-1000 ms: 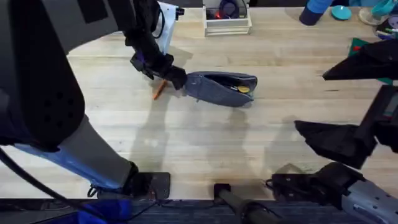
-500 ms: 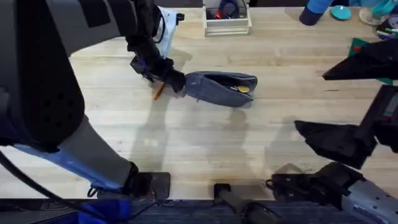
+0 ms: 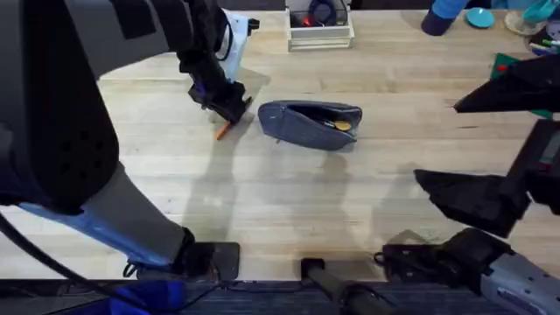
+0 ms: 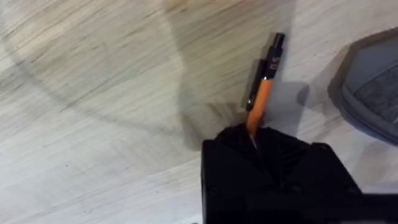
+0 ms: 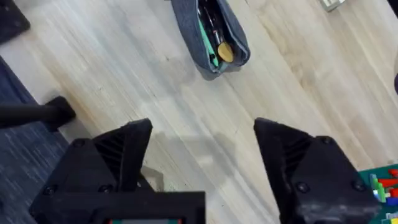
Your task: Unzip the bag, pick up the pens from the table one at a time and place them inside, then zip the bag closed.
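Left gripper (image 4: pixel 255 140) seemingly on pen (image 4: pixel 262 99) (dark tip wrist-visible).

Bag (image 3: pixel 311 123): oblong blue-grey fabric pouch, zipper open along its length, dark and green items and a gold disc visible inside; lies flat on the light wood surface (image 3: pixel 289 201), toward the far edge.

Pen (image 3: pixel 224 129): thin, orange, dark-tipped; lies near the bag's rounded end.

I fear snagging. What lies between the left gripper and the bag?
Bare table, in the overhead view. The left gripper sits over the pen, apart from the bag.
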{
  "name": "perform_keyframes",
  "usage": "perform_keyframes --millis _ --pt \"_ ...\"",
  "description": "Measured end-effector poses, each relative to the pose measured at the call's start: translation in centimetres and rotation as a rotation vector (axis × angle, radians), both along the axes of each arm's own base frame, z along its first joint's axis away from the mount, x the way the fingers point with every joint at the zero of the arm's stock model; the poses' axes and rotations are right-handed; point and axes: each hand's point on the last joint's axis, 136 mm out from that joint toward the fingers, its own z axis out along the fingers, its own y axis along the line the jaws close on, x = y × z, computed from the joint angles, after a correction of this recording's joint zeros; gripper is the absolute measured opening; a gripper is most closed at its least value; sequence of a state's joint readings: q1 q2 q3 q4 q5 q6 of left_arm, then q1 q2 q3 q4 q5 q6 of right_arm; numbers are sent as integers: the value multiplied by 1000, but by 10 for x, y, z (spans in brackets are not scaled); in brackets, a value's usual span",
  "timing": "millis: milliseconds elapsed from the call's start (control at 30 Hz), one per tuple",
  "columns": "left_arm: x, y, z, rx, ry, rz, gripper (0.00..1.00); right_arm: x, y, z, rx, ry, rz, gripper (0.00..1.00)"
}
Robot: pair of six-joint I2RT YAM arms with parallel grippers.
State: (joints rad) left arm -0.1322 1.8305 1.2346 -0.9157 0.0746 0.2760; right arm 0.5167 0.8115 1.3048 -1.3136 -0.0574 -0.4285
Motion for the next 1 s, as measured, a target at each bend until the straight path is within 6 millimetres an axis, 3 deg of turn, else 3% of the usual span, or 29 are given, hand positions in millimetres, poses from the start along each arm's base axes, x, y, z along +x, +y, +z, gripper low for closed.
perform_keyframes --millis 500,1000 --pt "-9 1 4 5 45 27 44 0 0 0 0 0 0 998" --pt "29 -5 74 -14 -53 29 44 0 0 0 0 0 0 998"
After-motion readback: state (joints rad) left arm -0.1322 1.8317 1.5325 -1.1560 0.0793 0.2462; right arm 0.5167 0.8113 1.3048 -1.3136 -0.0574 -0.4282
